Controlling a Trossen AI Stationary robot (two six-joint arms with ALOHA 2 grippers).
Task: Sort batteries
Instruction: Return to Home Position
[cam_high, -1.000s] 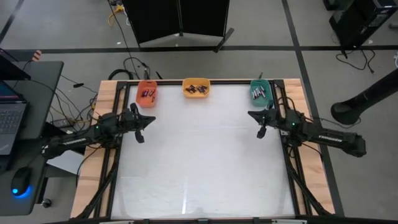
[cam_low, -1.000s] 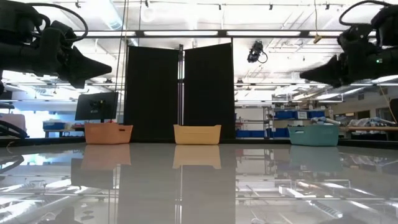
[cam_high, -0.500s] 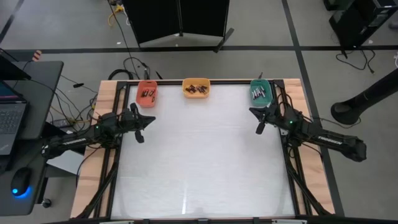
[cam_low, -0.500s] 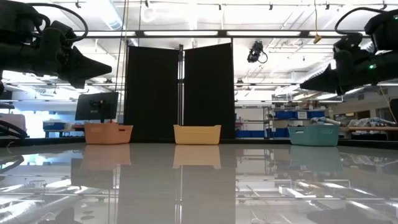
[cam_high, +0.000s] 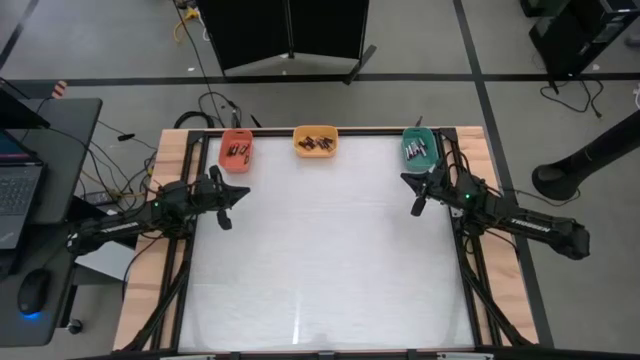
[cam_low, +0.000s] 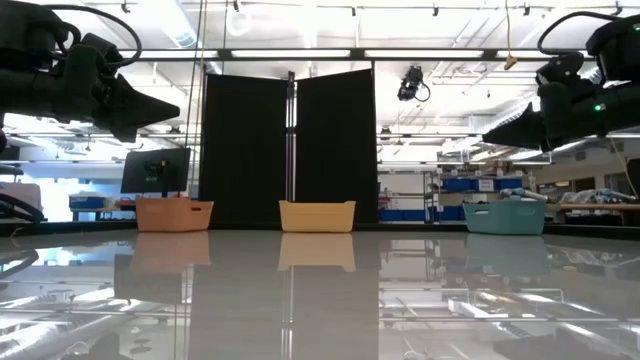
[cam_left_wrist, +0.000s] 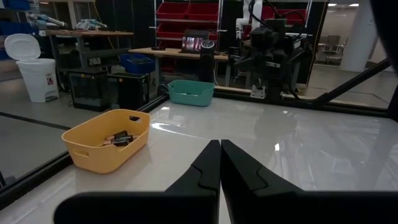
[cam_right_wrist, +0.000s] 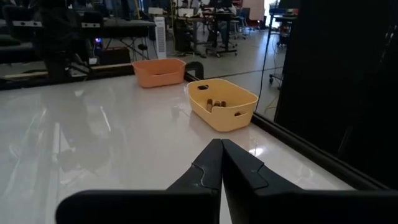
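1. The left gripper (cam_left_wrist: 220, 144) is hanging above the left side of the table (cam_high: 330, 260). Its two dark fingers are pressing together, and nothing is caught between them.
2. The right gripper (cam_right_wrist: 221, 143) is hovering over the right side, near the teal bin (cam_low: 503, 217). Its fingers are also meeting tip to tip and holding nothing.
3. Both arms are reaching in from the table's side edges. From table height, the picture's borders are cutting off their rear parts.
4. The batteries (cam_high: 315, 142) are lying inside three bins lined up along the far edge. The orange bin (cam_low: 173, 215) is sitting at the left, the yellow bin (cam_low: 316, 216) in the middle and the teal bin at the right.
5. From above, the batteries are showing small, so I cannot count them, but I can tell the silvery ones in the teal bin from the dark and coppery ones in the other two.
6. From table height, the bin walls are hiding every battery.
7. The left wrist camera is catching a few batteries in the yellow bin, while the teal bin beyond is showing only its outer wall.
8. The right wrist camera is picking out a couple of dark ends in the yellow bin. The orange bin farther off is showing nothing of its contents.
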